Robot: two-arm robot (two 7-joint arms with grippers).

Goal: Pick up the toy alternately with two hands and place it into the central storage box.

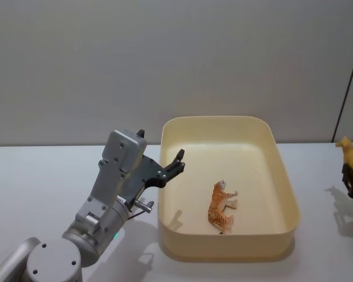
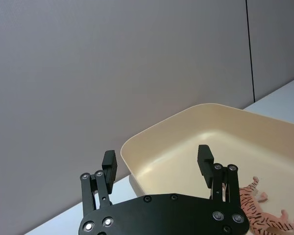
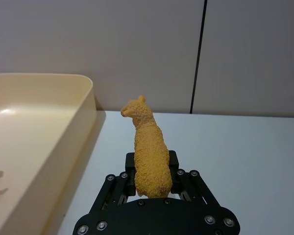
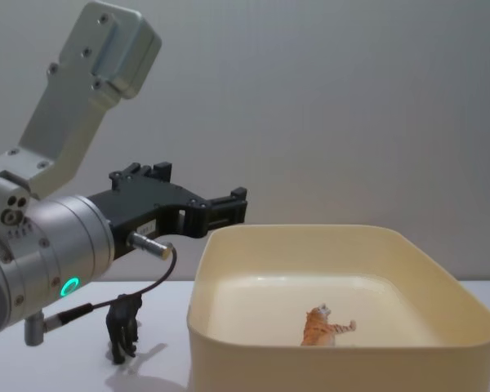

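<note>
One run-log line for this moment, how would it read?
left pincer: open, empty, near box | right pincer: holds llama toy | tiger toy: in box

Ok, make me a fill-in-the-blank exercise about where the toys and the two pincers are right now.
1. The tiger toy lies on its ____ in the cream tub.
2. The left pincer, beside the tub's rim, is open and holds ____.
3. The right pincer grips a llama toy coloured ____.

Missing words: side; nothing; yellow.
</note>
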